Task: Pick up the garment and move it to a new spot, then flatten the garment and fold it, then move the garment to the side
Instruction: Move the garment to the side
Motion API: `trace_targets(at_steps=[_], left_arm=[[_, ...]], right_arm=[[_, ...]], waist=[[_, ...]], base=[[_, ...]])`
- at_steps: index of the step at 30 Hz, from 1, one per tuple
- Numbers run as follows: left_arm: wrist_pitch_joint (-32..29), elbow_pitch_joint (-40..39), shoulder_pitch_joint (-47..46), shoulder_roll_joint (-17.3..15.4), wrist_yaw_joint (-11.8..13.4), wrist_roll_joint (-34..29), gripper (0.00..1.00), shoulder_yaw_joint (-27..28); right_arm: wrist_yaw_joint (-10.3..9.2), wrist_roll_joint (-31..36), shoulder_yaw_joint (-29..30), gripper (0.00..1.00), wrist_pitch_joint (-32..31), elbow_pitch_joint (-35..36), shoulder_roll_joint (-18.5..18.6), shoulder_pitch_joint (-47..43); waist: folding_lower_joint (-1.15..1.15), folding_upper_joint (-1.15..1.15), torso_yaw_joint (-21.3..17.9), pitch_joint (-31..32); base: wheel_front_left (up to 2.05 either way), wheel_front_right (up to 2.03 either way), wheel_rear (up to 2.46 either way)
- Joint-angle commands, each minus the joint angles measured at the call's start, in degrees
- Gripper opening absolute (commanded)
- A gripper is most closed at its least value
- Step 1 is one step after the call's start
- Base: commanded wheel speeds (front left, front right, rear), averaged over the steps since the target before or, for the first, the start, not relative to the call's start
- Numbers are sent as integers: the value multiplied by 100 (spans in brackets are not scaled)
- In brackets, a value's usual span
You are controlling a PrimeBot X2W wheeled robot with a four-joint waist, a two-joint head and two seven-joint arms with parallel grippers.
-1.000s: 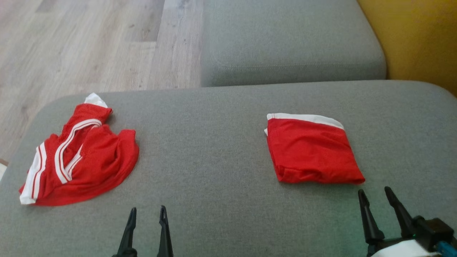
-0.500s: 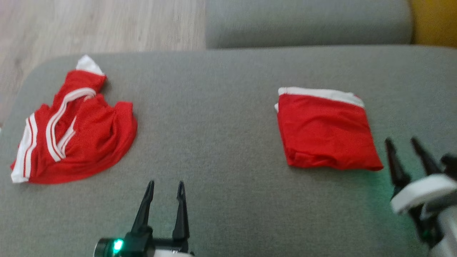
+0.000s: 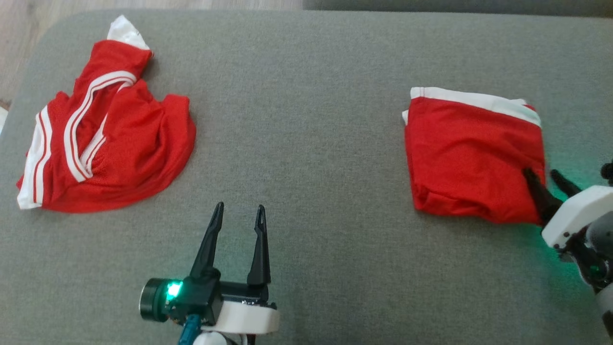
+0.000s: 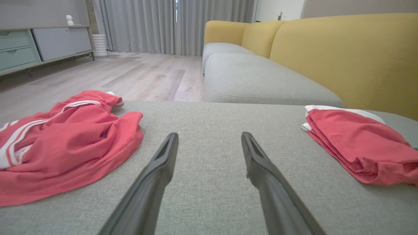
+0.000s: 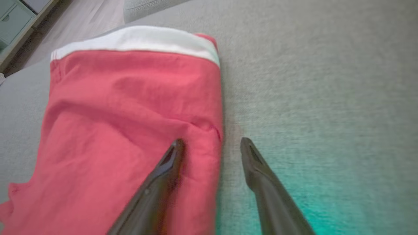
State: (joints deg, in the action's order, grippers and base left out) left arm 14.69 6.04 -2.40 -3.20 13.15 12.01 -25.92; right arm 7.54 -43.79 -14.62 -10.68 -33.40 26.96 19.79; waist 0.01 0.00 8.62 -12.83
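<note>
A crumpled garment [image 3: 115, 139], red with white stripes, lies bunched at the far left of the grey cushion [image 3: 306, 120]. Its folds hide how it is laid out. In the left wrist view the frame edge cuts off its left part [image 4: 65, 143]. A strip of wood floor [image 3: 14, 28] shows past the cushion's rounded corner.

At the bottom centre, the left gripper [image 3: 239, 207] hovers over bare cushion with its fingers spread and nothing between them. In its own view [image 4: 209, 135] it points across the cushion between the two red pieces, well apart from both.

The folded garment [image 3: 469, 148] lies flat on the right part of the cushion. Its white waistband runs along the far edge, dipping slightly toward the right, and its thick folded edge faces the robot. It looks close to square from above, so its long axis is hard to name. In the right wrist view [image 5: 130, 107], which is blurred, it runs longer from band to near end, and the bottom edge crops that end.

The right gripper [image 3: 541, 171] straddles this garment's right edge with its jaws apart. One finger [image 5: 163, 169] lies over the red cloth and the other is over the cushion just beside it [image 5: 211, 141]. That finger hides the cloth's near right corner, so I cannot tell whether it touches. The frame edge cuts off the gripper's body.
</note>
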Motion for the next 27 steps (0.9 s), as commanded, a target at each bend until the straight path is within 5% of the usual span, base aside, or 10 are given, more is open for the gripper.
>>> trace_targets(at_steps=[1,2,11,27], left_arm=[[30,-150,-155,32,32,23,100,139],[30,-151,-174,32,50,41,100,132],[30,-208,-383,32,125,76,100,123],[30,-207,-1081,32,-64,-255,100,219]], right_arm=[[-5,-100,-101,35,-6,140,187,104],[-5,-237,-171,0,-18,171,192,109],[-5,-266,-582,0,525,232,786,393],[-5,616,-591,0,1048,-126,2570,1237]], waist=[[-1,0,26,-63],[-1,0,20,-91],[-1,0,-378,-420],[-1,0,-1279,-1404]], base=[[0,0,0],[0,0,0],[0,0,0],[0,0,0]])
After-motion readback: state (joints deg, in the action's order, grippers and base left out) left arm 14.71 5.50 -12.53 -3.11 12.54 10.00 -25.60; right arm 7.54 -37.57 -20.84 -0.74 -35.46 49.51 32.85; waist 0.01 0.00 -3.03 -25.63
